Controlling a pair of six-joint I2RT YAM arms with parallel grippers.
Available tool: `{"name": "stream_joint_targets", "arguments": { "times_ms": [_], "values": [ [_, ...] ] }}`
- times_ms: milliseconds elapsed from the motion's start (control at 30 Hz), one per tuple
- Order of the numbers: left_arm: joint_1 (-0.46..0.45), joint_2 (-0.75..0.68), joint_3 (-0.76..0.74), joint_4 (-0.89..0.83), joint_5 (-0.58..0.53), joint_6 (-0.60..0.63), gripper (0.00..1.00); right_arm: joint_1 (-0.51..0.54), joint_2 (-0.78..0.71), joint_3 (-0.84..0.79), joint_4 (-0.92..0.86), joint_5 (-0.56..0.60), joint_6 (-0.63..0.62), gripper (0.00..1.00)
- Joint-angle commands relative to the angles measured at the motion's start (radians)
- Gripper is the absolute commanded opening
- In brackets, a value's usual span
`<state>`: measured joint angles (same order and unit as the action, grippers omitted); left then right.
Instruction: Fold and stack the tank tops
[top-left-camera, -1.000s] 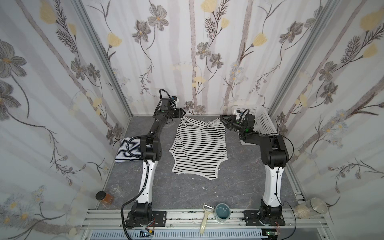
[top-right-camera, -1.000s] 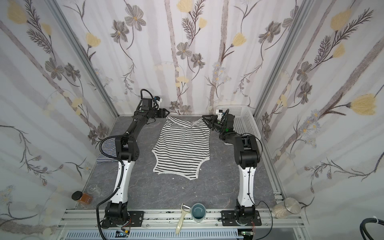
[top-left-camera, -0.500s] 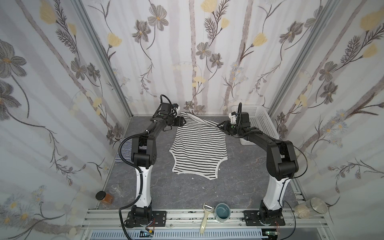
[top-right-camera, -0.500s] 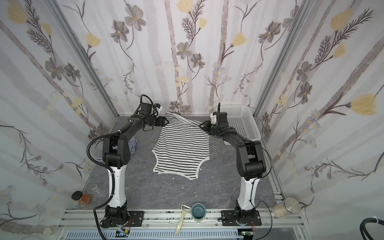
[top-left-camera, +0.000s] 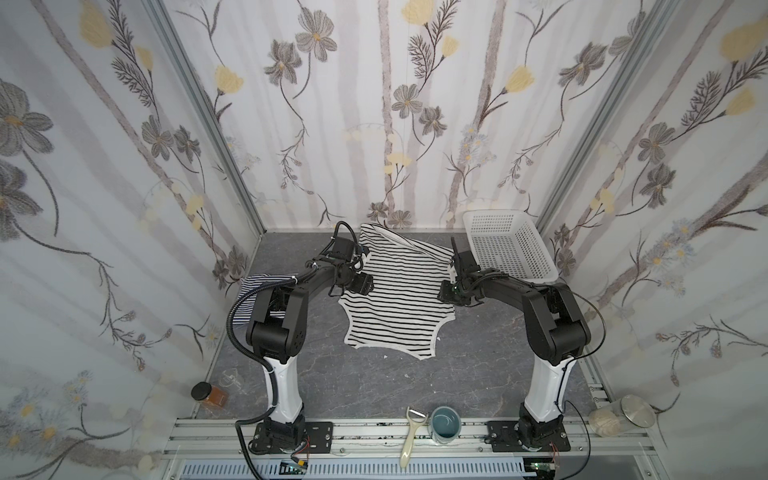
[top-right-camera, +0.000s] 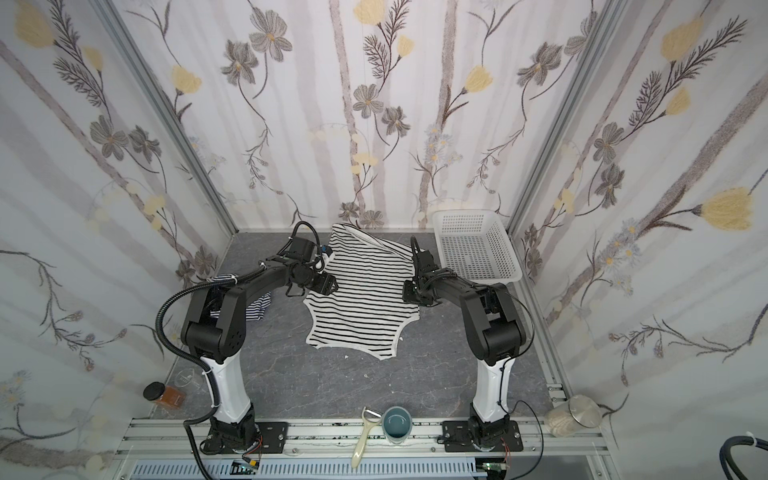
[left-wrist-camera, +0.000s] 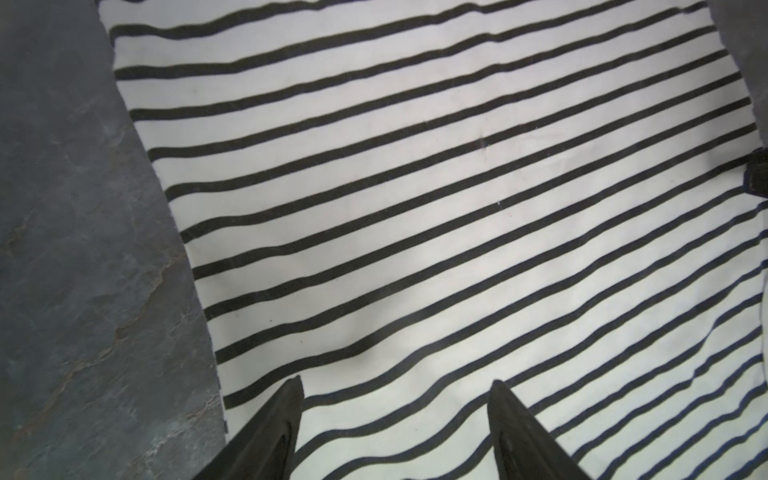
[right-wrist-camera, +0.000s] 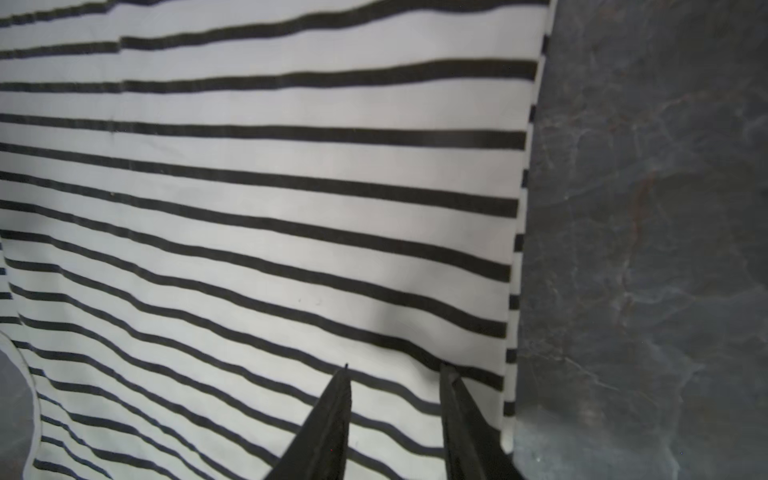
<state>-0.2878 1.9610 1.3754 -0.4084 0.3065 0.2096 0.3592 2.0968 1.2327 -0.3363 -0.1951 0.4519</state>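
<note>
Your gray table (top-left-camera: 457, 374) fills the whole floor. The wide-striped tank top (top-left-camera: 395, 307) lies spread over the middle, reaching toward 12 o'clock, and its far right corner looks flipped over. The white basket (top-left-camera: 507, 249) sits at 1 o'clock, near that corner. The fine-striped tank top (top-left-camera: 249, 286) is folded at 9 o'clock, partly hidden behind the left arm. Your left gripper (left-wrist-camera: 395, 382) is at the spread top's 9 o'clock edge, fingers wide apart and released, with flat cloth showing between them. Your right gripper (right-wrist-camera: 395, 368) is at its 3 o'clock edge with a narrow gap between the fingers. I can't tell if it's pinching cloth.
</note>
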Motion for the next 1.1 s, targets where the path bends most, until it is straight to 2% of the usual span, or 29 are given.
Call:
{"name": "stream_joint_targets", "arguments": {
  "times_ms": [0,300,467,667,1067],
  "values": [
    [-0.003,-0.004,-0.018,0.004,-0.080,0.056,0.72,0.012,-0.025,-0.032,0.021,0.060,-0.015,0.38],
    [-0.002,0.062,0.014,-0.005,-0.229,0.117,0.73,0.047,-0.077,-0.138,0.040,0.086,0.002,0.38],
    [-0.002,0.100,0.069,-0.006,-0.318,0.153,0.73,0.099,-0.124,-0.208,0.042,0.097,0.026,0.38],
    [0.004,0.186,0.188,-0.005,-0.444,0.231,0.73,0.215,-0.164,-0.271,0.038,0.102,0.082,0.38],
    [-0.001,0.442,0.554,-0.044,-0.497,0.319,0.77,0.501,-0.125,-0.212,0.091,0.029,0.276,0.38]
  ]
}}
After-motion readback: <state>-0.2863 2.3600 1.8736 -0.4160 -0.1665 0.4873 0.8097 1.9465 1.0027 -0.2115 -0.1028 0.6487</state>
